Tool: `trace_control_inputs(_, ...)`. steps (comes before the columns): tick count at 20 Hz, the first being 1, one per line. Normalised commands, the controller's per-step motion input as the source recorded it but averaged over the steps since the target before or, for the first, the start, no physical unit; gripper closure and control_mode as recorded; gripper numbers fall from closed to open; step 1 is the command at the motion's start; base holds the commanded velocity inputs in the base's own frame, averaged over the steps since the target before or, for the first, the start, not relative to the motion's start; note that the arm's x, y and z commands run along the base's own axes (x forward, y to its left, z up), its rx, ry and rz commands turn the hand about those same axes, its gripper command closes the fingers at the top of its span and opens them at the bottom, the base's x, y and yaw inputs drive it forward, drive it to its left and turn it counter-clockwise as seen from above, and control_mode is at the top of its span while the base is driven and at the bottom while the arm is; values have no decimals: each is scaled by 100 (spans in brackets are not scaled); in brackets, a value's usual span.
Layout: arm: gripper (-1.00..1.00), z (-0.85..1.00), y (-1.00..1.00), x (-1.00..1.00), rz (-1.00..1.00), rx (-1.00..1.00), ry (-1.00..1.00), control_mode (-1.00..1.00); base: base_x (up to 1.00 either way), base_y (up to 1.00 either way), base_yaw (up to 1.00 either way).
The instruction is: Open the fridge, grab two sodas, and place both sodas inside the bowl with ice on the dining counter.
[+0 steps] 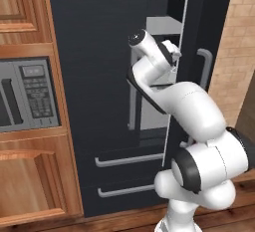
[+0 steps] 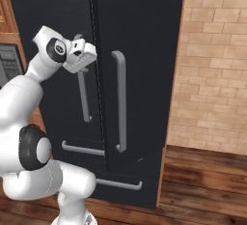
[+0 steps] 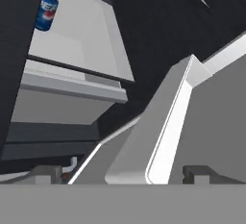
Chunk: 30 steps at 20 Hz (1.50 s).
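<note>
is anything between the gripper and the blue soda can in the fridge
Yes. In the hand view the blue soda can sits back on a pale shelf, and the partly opened right fridge door lies across the line from the gripper, its inner edge between the fingertips. The door needs swinging wider first.

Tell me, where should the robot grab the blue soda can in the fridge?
Probably around its round side, near the middle. The blue can stands upright on a pale shelf inside the fridge, so the two fingers fit best on opposite sides of its curved wall. Come in level from the front, through the gap of the partly open right door; the shelf blocks it from below.
</note>
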Motion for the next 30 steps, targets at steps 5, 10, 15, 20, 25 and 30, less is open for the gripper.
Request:
trace_control_inputs(5,-100,-17,-96,-2,-13,1,15,-100,0,0,0)
trace_control_inputs(10,-100,-24,-100,-5,-9,1,3,-100,0,0,0)
trace_control_inputs(15,-100,-18,-100,-1,-4,2,0,-100,0,0,0)
trace_control_inputs(20,-100,-15,-100,0,-3,2,0,-100,0,0,0)
trace_control_inputs(25,-100,-1,-100,0,0,1,0,-100,0,0,0)
trace_control_inputs(30,-100,0,-100,0,0,1,0,-100,0,0,0)
